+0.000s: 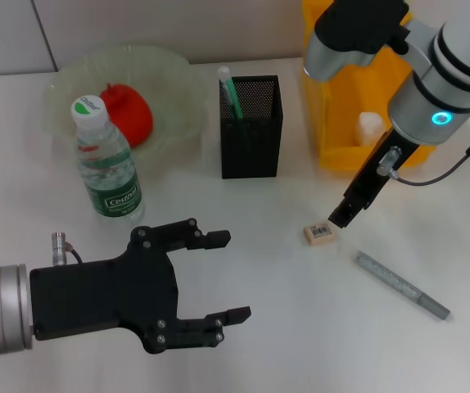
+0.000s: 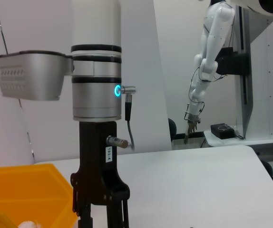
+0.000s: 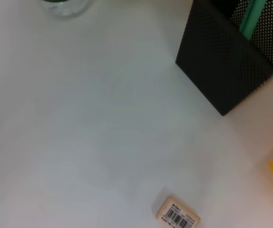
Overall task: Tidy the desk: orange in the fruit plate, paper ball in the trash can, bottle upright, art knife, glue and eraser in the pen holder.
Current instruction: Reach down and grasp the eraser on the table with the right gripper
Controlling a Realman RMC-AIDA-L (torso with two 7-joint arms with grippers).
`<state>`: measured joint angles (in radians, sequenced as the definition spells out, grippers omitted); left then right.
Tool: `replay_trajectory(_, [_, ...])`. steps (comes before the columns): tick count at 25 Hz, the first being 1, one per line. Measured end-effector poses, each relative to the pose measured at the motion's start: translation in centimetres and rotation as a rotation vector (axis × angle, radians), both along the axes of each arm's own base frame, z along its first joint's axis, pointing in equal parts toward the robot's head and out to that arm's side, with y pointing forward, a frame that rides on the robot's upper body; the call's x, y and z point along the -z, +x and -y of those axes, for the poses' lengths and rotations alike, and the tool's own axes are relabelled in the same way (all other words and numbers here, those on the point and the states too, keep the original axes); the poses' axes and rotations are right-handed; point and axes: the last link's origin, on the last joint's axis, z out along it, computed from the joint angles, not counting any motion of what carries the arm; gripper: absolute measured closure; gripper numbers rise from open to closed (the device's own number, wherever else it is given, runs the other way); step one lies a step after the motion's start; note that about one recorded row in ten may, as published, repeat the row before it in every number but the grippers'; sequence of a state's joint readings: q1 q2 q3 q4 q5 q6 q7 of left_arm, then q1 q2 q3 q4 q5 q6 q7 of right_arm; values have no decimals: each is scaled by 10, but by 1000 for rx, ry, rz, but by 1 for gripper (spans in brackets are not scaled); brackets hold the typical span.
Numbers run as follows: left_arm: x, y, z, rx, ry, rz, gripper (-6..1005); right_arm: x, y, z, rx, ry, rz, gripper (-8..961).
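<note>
The beige eraser [image 1: 319, 233] [image 3: 177, 216] lies flat on the white desk. My right gripper [image 1: 340, 216] hangs just above its far-right side, and its fingers [image 2: 117, 211] stand apart and hold nothing. A grey art knife [image 1: 401, 284] lies to the eraser's right. The black mesh pen holder [image 1: 251, 127] [image 3: 217, 66] holds a green-and-white glue stick [image 1: 229, 90]. In the pale-green fruit plate [image 1: 169, 70] sits the orange [image 1: 127, 113]. In front of the plate the bottle [image 1: 106, 164] stands upright. A paper ball [image 1: 370, 124] rests inside the yellow trash can [image 1: 333, 123]. My left gripper [image 1: 223, 278] is open and empty, low at the near left.
The trash can stands at the back right, close behind my right arm. The pen holder is about a hand's width beyond the eraser. My left arm lies across the near-left part of the desk, just in front of the bottle.
</note>
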<state>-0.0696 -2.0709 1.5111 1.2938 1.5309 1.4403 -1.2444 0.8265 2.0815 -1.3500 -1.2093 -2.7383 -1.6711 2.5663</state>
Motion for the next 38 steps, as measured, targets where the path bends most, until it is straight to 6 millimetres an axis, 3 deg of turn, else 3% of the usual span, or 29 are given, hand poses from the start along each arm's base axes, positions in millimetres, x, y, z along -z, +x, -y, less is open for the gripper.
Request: replay_trajectory(38, [3, -3, 5, 12, -7, 22, 213, 39, 16, -9, 13, -44, 24, 258])
